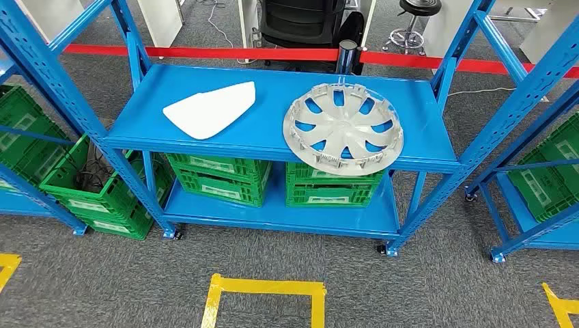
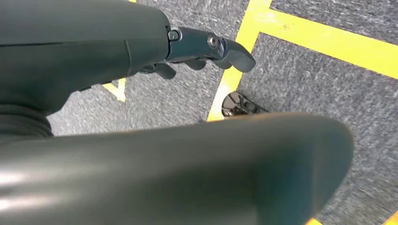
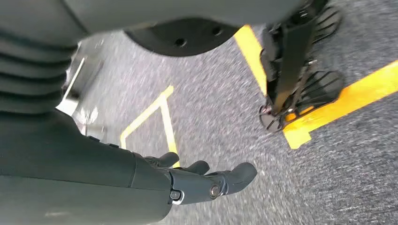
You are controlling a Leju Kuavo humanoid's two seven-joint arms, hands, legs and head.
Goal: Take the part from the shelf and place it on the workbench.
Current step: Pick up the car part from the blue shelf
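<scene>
Currently the blue shelf (image 1: pixel 205 133) fills the middle of the head view, and its top board carries two parts: a grey wheel cover (image 1: pixel 343 127) lying flat right of centre, its near edge reaching the board's front lip, and a white flat panel (image 1: pixel 210 109) left of centre, well apart from the cover. Green crates (image 1: pixel 270 181) sit on the lower board, with more green crates at the far left and far right edges of the frame. Yellow floor tape (image 1: pixel 265 288) forms a box outline at bottom centre on grey carpet; red tape (image 1: pixel 205 52) runs across the top behind the shelf. In the wrist views, left hand (image 2: pixel 197 51) hangs over the carpet holding nothing, fingers loosely extended and apart. Right hand (image 3: pixel 202 180) likewise holds nothing, fingers slightly curved but parted, above carpet and yellow tape.
</scene>
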